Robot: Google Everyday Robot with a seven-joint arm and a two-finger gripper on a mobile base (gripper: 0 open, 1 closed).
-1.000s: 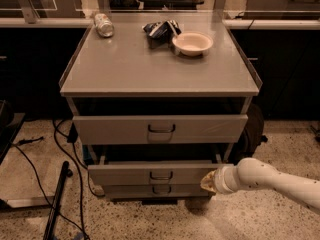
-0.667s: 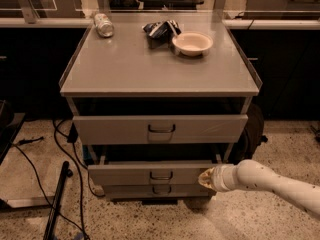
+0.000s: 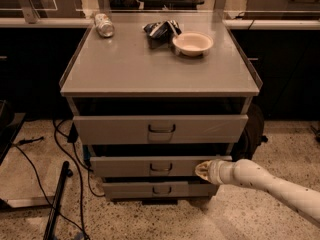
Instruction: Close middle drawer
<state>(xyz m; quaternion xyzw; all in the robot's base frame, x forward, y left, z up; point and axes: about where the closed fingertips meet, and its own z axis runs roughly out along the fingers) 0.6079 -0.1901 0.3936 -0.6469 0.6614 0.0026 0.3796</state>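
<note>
Gripper (image 3: 204,170) tip sat at the right end of the middle drawer (image 3: 130,166) front, lower centre of frame, apparently touching it; couldn't tell whether it was open or shut. Drawer looked partly out, between the top drawer (image 3: 115,129) above and the bottom drawer (image 3: 125,189) below. Contact was off-centre, right of the protruding bar handle (image 3: 161,167). My call: push straight back, square to the front, slow and steady, or shift toward the handle so the drawer wouldn't rack on its slides. Stay under the top drawer's overhang. Arm (image 3: 270,184) ran low from the lower right corner, up-left to the front, wrist in line with the forearm
</note>
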